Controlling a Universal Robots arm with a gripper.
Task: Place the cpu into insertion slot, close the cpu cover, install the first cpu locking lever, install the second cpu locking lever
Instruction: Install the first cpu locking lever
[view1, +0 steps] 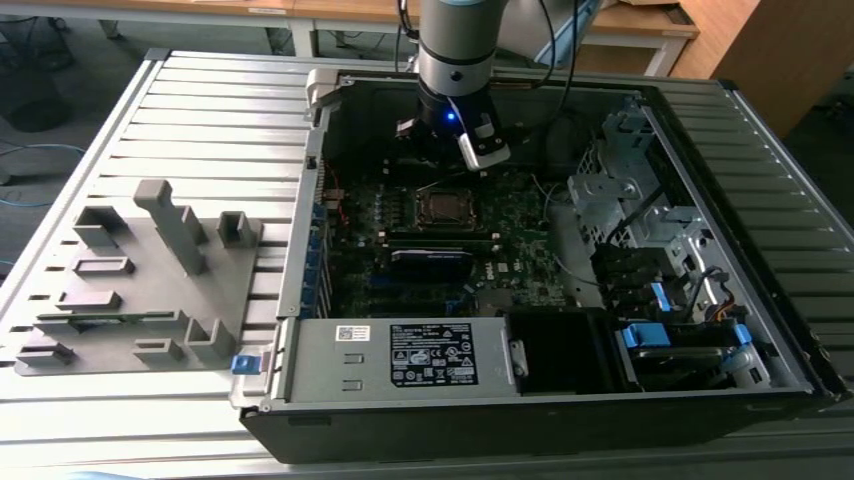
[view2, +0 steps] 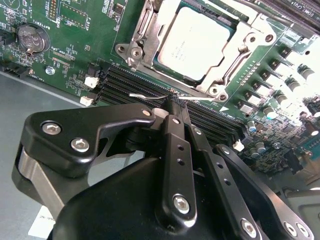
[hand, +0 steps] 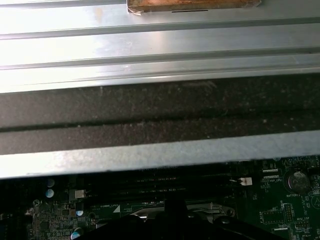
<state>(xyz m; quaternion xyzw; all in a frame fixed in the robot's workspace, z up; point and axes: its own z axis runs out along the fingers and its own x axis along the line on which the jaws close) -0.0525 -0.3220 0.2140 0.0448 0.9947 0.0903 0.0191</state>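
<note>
The cpu (view2: 192, 42) lies flat in the insertion slot (view1: 441, 207) on the green motherboard, its silver top showing. The cpu cover (view2: 226, 64), a silver frame, lies down around it. In the second wrist view my gripper (view2: 175, 101) is shut, its black fingers (view2: 176, 150) meeting at a point just outside the socket's edge. The tips sit against a thin wire locking lever (view2: 145, 95) running along that edge; I cannot tell whether the wire is pinched. In the exterior view the arm's wrist (view1: 454, 110) hangs inside the open computer case, just behind the socket.
Long black memory slots (view2: 127, 82) run beside the socket under the fingers. A coin battery (view2: 32, 37) sits on the board. The grey power supply (view1: 420, 355) fills the case's near side, drive cages (view1: 641, 210) the exterior view's right. A grey fixture rack (view1: 140, 270) stands outside.
</note>
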